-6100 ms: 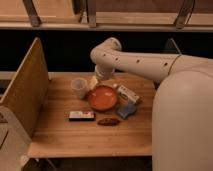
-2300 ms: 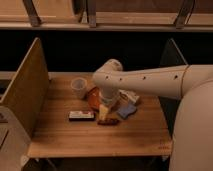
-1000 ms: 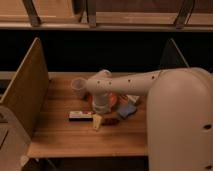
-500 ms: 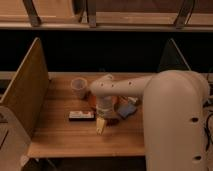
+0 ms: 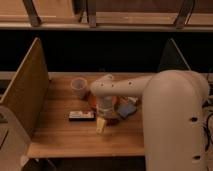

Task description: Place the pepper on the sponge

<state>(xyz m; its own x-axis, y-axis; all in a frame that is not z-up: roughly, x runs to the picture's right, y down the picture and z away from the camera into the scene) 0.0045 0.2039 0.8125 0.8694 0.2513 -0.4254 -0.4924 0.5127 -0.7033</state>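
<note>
Camera view shows the gripper (image 5: pixel 101 125) low over the table (image 5: pixel 60 136), near-left of the sponge (image 5: pixel 126 110); its grip cannot be told. No pepper lies on the sponge. The pepper is hidden, probably beneath the gripper, so placing is left.

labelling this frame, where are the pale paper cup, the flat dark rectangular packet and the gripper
pale paper cup (image 5: pixel 79 88), camera view, its side wall
flat dark rectangular packet (image 5: pixel 81 115), camera view, its top face
gripper (image 5: pixel 101 125), camera view, its lower end, just right of the packet
</note>
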